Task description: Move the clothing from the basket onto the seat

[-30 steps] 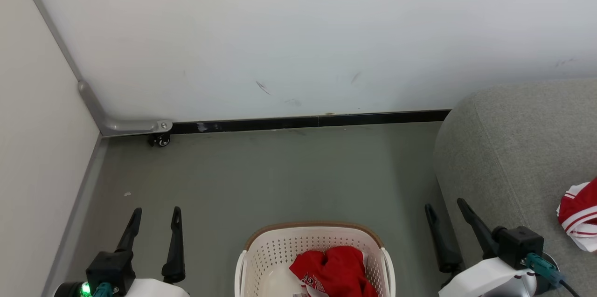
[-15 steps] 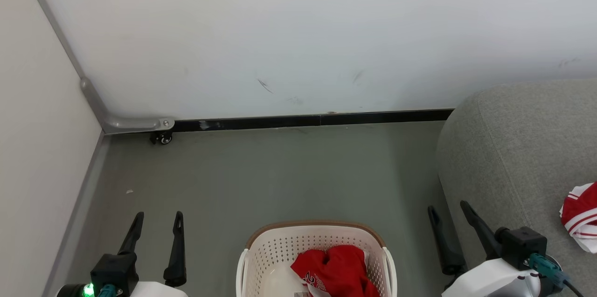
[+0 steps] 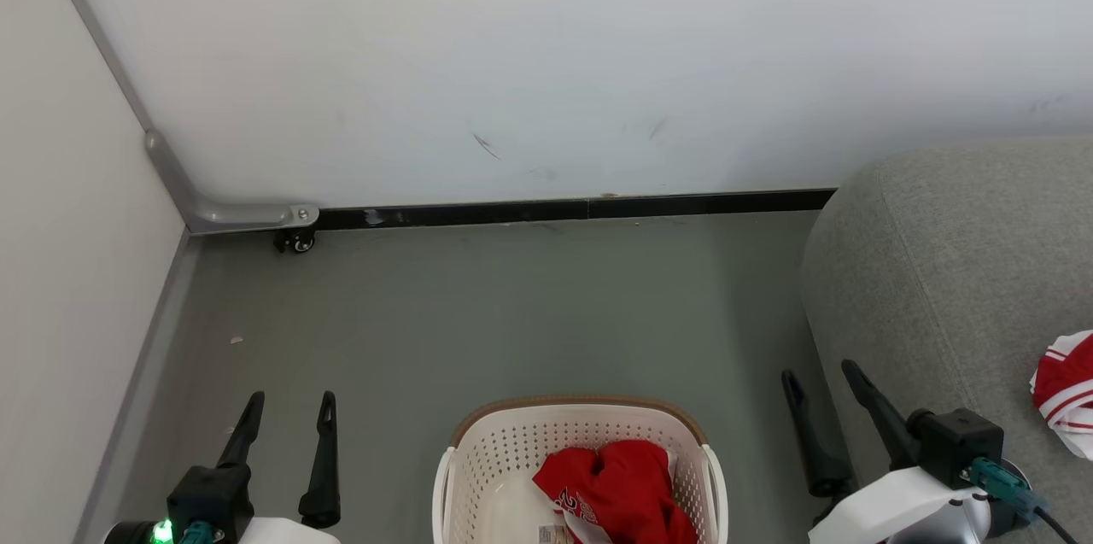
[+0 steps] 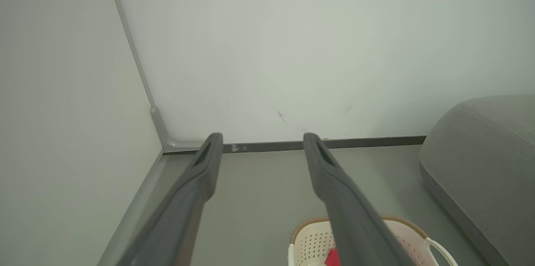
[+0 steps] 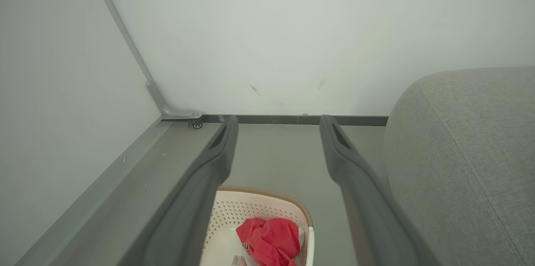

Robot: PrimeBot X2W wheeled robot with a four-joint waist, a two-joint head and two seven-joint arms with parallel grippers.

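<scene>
**Red jersey waits in the basket, another lies on the seat**

A crumpled red jersey (image 3: 615,488) with dark lettering lies heaped in the right half of the cream basket (image 3: 581,401), whose left half shows bare bottom. To the right of the basket stands the grey seat (image 3: 956,254). On it, well apart from the basket, rests a second jersey (image 3: 1063,386) with red-and-white striped trim, cut off by the picture's edge. So the job looks partly done: at least one piece is across, and at least one is left to lift out. The left gripper (image 3: 290,399) hangs left of the basket and the right gripper (image 3: 818,371) right of it, between basket and seat. Both have their fingers spread wide and hold nothing. The next step, as I judge it, is a reach down into the basket for the remaining cloth.
</scene>
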